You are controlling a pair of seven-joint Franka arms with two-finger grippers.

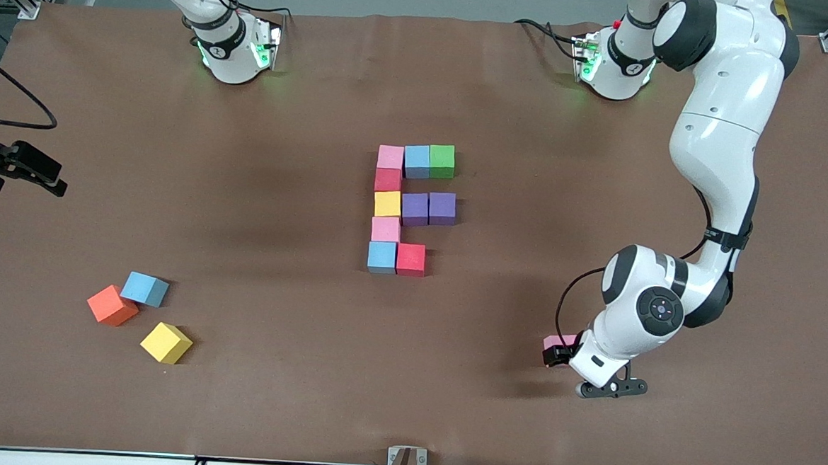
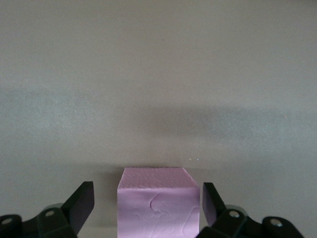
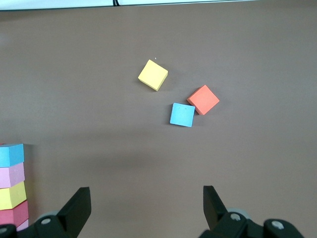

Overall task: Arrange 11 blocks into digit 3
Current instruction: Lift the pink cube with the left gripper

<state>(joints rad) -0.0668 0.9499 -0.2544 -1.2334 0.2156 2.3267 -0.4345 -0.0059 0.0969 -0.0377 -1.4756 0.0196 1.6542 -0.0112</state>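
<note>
Several cubes stand touching in an E-shaped figure at the table's middle: a pink cube (image 1: 390,157), a light blue (image 1: 417,161) and a green (image 1: 442,161) one form its farthest row, and two purple cubes (image 1: 429,208) form the middle one. Its nearest row has a light blue cube (image 1: 381,256) and a red cube (image 1: 410,259). Toward the left arm's end, another pink cube (image 1: 558,340) (image 2: 158,203) rests on the table. My left gripper (image 1: 556,352) (image 2: 148,198) is down around it and open, with a gap showing at one finger. My right gripper (image 3: 146,198) hangs open and empty high over the table.
Toward the right arm's end, nearer the front camera, lie a loose light blue cube (image 1: 144,288) (image 3: 182,114), an orange cube (image 1: 112,305) (image 3: 203,99) and a yellow cube (image 1: 166,342) (image 3: 153,75). The brown table mat (image 1: 281,204) runs to the front edge.
</note>
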